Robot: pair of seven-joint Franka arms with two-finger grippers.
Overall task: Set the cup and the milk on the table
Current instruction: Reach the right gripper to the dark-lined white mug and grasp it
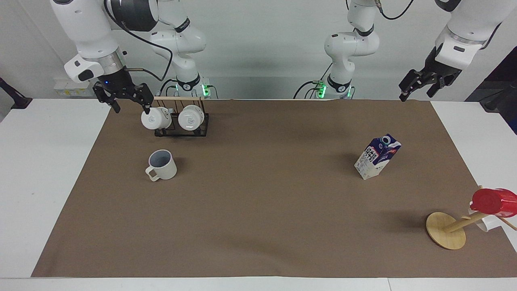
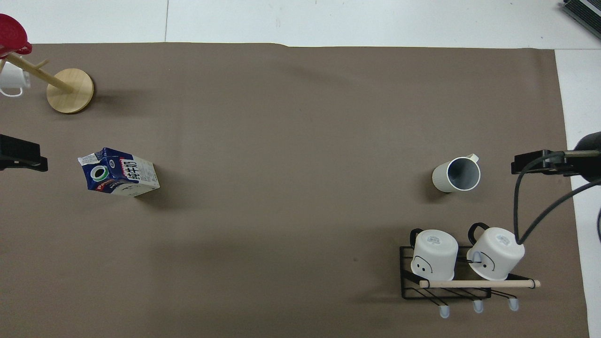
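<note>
The cream cup (image 1: pixel 161 165) (image 2: pixel 456 174) stands upright on the brown sheet of the table (image 1: pixel 258 210) (image 2: pixel 300 131), toward the right arm's end. The navy and white milk (image 1: pixel 377 157) (image 2: pixel 119 172) stands on the sheet toward the left arm's end. My right gripper (image 1: pixel 132 109) (image 2: pixel 535 162) hangs open and holds nothing, above the sheet's edge beside the mug rack, apart from the cup. My left gripper (image 1: pixel 416 96) (image 2: pixel 21 157) is open and holds nothing, raised over the sheet's corner near the robots, well clear of the milk.
A black wire rack (image 1: pixel 177 121) (image 2: pixel 450 281) holds two glossy white mugs between the cup and the robots. A wooden mug tree (image 1: pixel 446 231) (image 2: pixel 70 90) with a red cup (image 1: pixel 494 202) (image 2: pixel 11 35) and a white mug (image 2: pixel 11 80) stands farther out than the milk.
</note>
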